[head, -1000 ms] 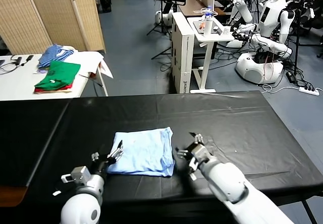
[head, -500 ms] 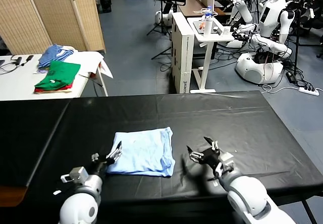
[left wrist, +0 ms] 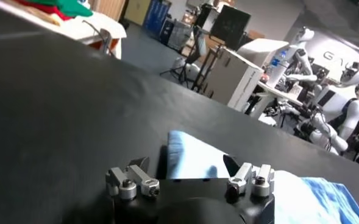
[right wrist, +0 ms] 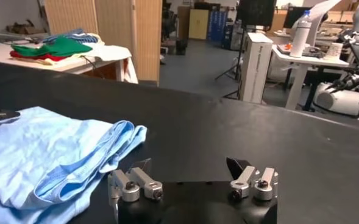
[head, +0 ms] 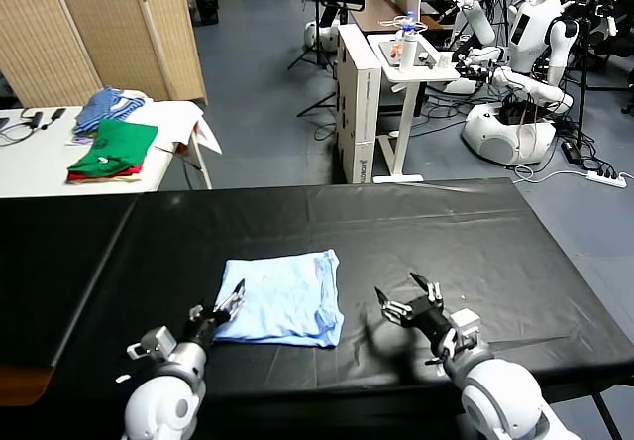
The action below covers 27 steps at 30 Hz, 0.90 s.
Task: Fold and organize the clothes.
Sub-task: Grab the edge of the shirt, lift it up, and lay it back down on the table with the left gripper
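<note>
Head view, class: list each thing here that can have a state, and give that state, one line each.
Light blue T-shirt: folded, flat on the black table.
Left gripper: open, at the shirt's left edge.
Right gripper: open, beside the shirt, holding nothing.
Green and red garments: folded, stacked on the white side table.

I'm working in a robotics lab: white humanoid robots (head: 535, 24) stand parked on the grey floor (head: 258, 93), beside tripods (head: 319, 34) and a black-draped table (head: 297, 232).

sky-blue T-shirt (head: 284, 298) — folded, rumpled, flat; plain side up
</note>
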Available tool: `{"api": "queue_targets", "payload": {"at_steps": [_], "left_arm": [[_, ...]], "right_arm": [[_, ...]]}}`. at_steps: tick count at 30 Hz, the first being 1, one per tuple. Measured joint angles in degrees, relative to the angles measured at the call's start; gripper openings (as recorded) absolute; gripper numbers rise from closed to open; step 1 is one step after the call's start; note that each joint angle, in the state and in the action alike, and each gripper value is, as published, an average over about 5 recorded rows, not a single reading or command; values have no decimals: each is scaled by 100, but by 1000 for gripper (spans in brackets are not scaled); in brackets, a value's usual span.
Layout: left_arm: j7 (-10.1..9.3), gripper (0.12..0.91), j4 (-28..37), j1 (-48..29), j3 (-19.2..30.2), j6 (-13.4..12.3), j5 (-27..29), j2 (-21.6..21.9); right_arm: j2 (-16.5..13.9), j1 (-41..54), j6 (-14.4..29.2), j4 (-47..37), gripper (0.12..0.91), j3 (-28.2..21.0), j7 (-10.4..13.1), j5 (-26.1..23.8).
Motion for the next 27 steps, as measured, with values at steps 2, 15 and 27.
{"api": "queue_targets", "payload": {"at_steps": [2,15,27], "left_arm": [[-45,890,-2,0,-42,20,-184,-34],[-181,456,-12,33,-193,134,-638,-79],[-285,166,-289,90,-101,181,-313,-96]], "right_arm": [[18,-6,5,-1,907,-10,-2,-18],[118,-12,19,-18,907,-72,-20,-148],[137,-46,56,-40,907,-52,-25,-215]]}}
